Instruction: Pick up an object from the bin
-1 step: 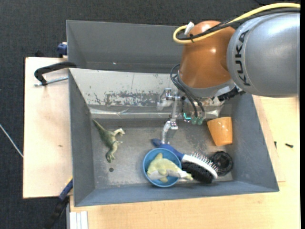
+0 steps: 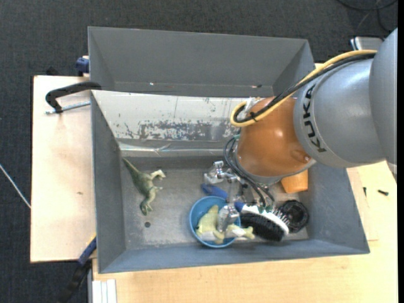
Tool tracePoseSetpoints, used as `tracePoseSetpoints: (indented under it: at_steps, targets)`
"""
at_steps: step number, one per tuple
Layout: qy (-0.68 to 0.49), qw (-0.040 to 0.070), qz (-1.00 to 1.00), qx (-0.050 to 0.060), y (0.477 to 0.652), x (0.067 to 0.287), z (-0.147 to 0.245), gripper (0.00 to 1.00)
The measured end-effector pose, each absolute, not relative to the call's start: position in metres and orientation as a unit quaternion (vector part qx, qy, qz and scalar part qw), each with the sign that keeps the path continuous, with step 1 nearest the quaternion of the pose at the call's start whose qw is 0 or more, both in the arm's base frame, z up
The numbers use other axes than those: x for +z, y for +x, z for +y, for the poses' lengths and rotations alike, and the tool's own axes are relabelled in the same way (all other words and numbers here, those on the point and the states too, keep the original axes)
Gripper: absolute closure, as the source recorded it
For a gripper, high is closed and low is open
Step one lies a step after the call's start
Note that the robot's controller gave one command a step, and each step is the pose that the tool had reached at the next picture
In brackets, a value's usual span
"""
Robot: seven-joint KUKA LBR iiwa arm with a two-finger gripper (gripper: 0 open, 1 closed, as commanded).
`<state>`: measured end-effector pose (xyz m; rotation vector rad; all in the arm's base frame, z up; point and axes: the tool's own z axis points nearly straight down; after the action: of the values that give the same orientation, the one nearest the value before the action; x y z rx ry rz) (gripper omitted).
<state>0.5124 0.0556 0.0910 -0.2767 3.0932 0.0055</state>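
My gripper (image 2: 224,193) hangs low over the bin's front right part, its two metal fingers spread wide and open. One fingertip (image 2: 219,169) stands by a small blue piece (image 2: 210,180). The other fingertip (image 2: 228,217) is down at the rim of a blue bowl (image 2: 197,225). A pale yellow-green toy (image 2: 210,223) lies inside that bowl. Just right of the bowl lies a black brush (image 2: 266,225), touching the toy's end. I see nothing clasped between the fingers.
A green dinosaur figure (image 2: 146,185) lies alone on the left of the bin floor. A black ribbed ring (image 2: 298,213) and an orange block (image 2: 295,182) sit by the right wall. The arm's orange cover and cables hide the floor behind the gripper.
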Motion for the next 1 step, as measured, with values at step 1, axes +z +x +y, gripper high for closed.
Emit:
tracePoseSetpoints:
  at_steps: [1]
  targets:
    - [-0.075,0.007,0.997,0.001,0.5151,0.1027,0.0557,0.00]
